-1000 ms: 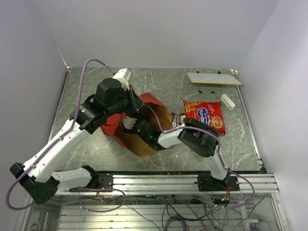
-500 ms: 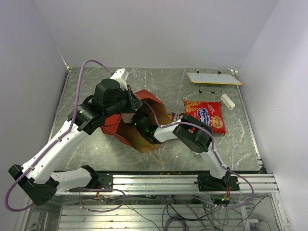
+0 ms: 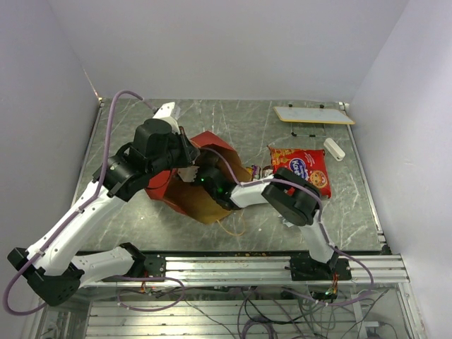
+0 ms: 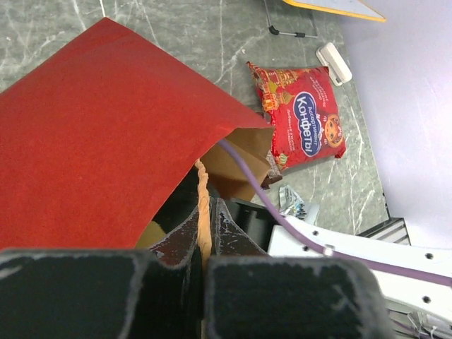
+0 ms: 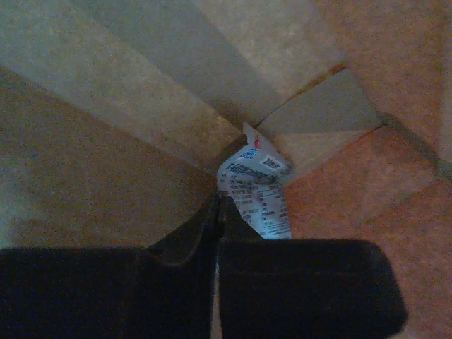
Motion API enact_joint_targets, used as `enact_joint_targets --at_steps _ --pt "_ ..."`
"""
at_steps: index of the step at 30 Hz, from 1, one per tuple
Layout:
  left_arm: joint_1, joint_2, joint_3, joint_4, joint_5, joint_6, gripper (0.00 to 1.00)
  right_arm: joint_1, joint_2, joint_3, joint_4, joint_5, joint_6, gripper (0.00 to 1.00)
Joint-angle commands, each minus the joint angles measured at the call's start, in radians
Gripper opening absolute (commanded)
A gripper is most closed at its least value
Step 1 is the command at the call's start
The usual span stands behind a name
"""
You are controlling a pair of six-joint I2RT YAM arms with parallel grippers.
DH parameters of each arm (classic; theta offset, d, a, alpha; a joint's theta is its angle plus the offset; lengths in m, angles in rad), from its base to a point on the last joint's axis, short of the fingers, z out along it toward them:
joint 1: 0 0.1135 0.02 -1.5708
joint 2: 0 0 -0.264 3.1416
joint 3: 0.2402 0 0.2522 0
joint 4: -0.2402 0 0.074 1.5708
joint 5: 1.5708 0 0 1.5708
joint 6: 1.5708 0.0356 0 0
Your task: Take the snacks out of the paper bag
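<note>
The paper bag (image 3: pixel 214 143) lies on its side mid-table, red outside (image 4: pixel 106 127), brown inside (image 5: pixel 106 141). My left gripper (image 4: pixel 205 212) is shut on its tan loop handle (image 4: pixel 202 183) and holds the mouth up. My right gripper (image 5: pixel 217 201) reaches deep into the bag (image 3: pixel 203 178), jaws shut, with the lower edge of a little silvery wrapper (image 5: pixel 254 191) caught at their tips in the bag's far corner. Outside the bag, a big red packet with a blue logo (image 3: pixel 302 169) (image 4: pixel 302 120) lies on the table to the right. Small wrappers (image 3: pixel 260 171) (image 4: pixel 293 203) lie by the bag's mouth.
A small white cylinder (image 3: pixel 334 149) lies beyond the red packet. A flat white board (image 3: pixel 313 115) sits at the back right. The bag's other handle loop (image 3: pixel 233 226) trails toward the near edge. Grey walls close in on three sides.
My right gripper pushed further into the bag and its jaws closed. The left arm lifted and shifted slightly left with the handle, which raised the bag's mouth.
</note>
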Motion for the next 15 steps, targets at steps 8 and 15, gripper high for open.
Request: enact_joint_targets --at_steps 8,15 --pt "0.013 -0.016 0.005 -0.01 -0.049 -0.001 0.07 0.006 -0.291 -0.221 0.017 -0.344 -0.054 0.0" --pt "0.017 -0.014 0.009 -0.014 -0.049 0.001 0.07 0.021 -0.409 -0.296 -0.034 -0.509 0.03 0.0"
